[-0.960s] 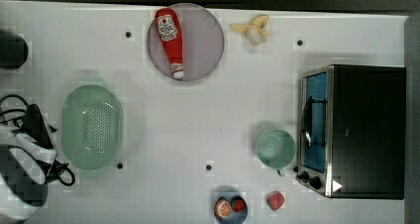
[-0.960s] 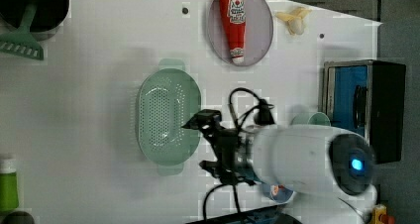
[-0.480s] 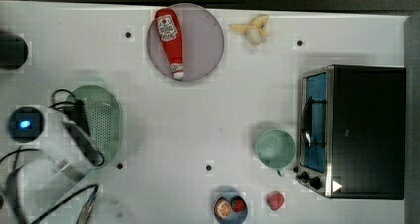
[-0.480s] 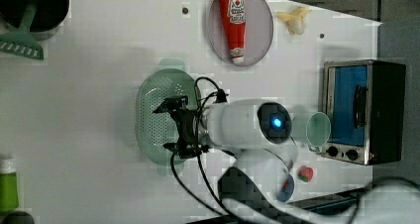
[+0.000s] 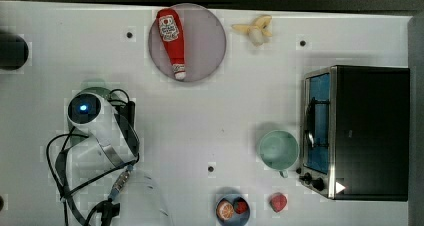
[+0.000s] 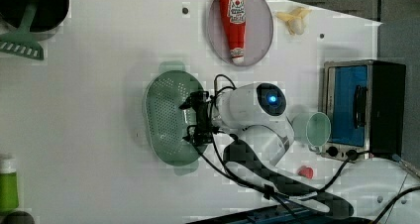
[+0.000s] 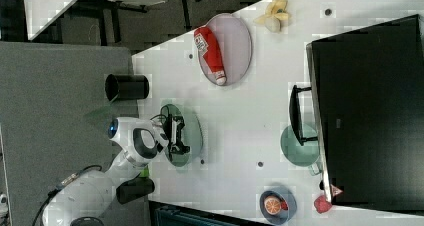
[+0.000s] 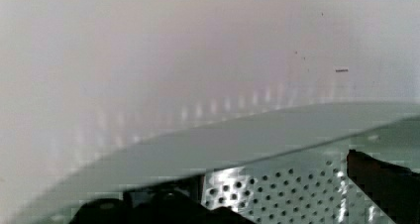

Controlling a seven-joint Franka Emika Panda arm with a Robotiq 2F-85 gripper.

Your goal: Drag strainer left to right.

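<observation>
The white Panda arm (image 6: 257, 105) reaches in from the left view's lower right, its cabled links bending back on themselves so the wrist lies roughly level and points toward the left view's left. A blue light glows on the last white joint. In the top view the arm (image 5: 100, 131) rises from the bottom edge, wrist housing uppermost. The black gripper (image 6: 195, 120) hangs low at the wrist's end; in the right view the gripper (image 7: 176, 135) points toward the right view's right. Its fingers are spread wide.
</observation>
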